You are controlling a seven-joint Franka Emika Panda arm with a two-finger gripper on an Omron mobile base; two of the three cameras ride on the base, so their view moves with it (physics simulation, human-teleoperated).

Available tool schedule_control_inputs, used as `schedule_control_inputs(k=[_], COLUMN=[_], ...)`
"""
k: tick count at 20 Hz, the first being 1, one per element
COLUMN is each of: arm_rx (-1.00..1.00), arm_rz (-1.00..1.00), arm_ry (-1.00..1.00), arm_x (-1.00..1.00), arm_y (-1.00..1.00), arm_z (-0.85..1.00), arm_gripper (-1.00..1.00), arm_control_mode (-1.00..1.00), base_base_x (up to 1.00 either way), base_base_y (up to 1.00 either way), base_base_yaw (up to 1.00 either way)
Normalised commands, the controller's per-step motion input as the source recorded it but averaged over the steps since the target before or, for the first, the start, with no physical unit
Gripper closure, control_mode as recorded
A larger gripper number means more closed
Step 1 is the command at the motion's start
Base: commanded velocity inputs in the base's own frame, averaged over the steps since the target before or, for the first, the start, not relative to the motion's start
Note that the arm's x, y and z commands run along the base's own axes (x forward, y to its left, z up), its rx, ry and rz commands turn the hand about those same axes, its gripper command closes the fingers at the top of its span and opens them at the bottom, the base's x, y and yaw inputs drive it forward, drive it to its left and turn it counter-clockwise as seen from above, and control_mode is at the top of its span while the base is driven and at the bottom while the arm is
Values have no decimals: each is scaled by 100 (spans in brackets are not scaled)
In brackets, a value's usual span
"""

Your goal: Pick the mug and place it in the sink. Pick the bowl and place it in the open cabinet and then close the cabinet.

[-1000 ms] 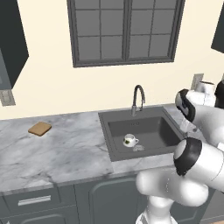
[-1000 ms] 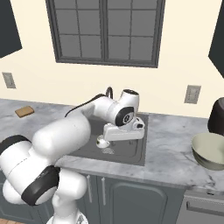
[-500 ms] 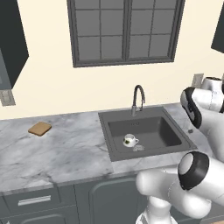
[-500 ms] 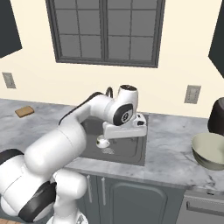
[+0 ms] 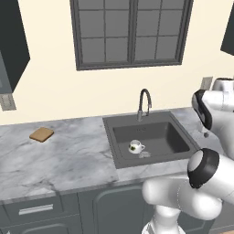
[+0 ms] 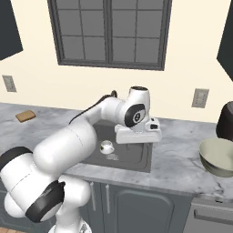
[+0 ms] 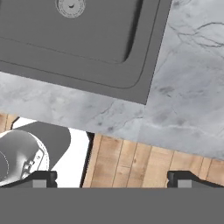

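I see the mug (image 5: 135,146) standing in the sink (image 5: 171,137); my gripper (image 7: 112,178) is spread wide, empty, with the bowl (image 6: 219,157) at its 3 o'clock on the counter (image 6: 182,154).

In the right base view the hand (image 6: 138,135) has swung away from above the sink (image 6: 136,159), travelling toward 3 o'clock, and now hangs over the basin's right rim, nearer the bowl (image 6: 219,157). In the left base view the arm's upper links have lifted and drawn back toward 3 o'clock, leaving the sink (image 5: 176,137) fully uncovered.
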Motion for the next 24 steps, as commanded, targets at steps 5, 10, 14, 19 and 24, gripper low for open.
schedule_control_inputs(k=[5, 10, 14, 19, 24], arm_rx=[-10, -7, -4, -3, -3], arm_rz=[-2, 0, 0, 0, 0], arm_ry=[0, 0, 0, 0, 0], arm_x=[0, 0, 0, 0, 0], arm_y=[-30, -30, -30, -29, -25], arm_z=[0, 0, 0, 0, 0], arm_gripper=[-100, -100, -100, -100, -100], arm_control_mode=[-100, -100, -100, -100, -100], base_base_x=[0, 0, 0, 0, 0], base_base_y=[0, 0, 0, 0, 0], base_base_yaw=[0, 0, 0, 0, 0])
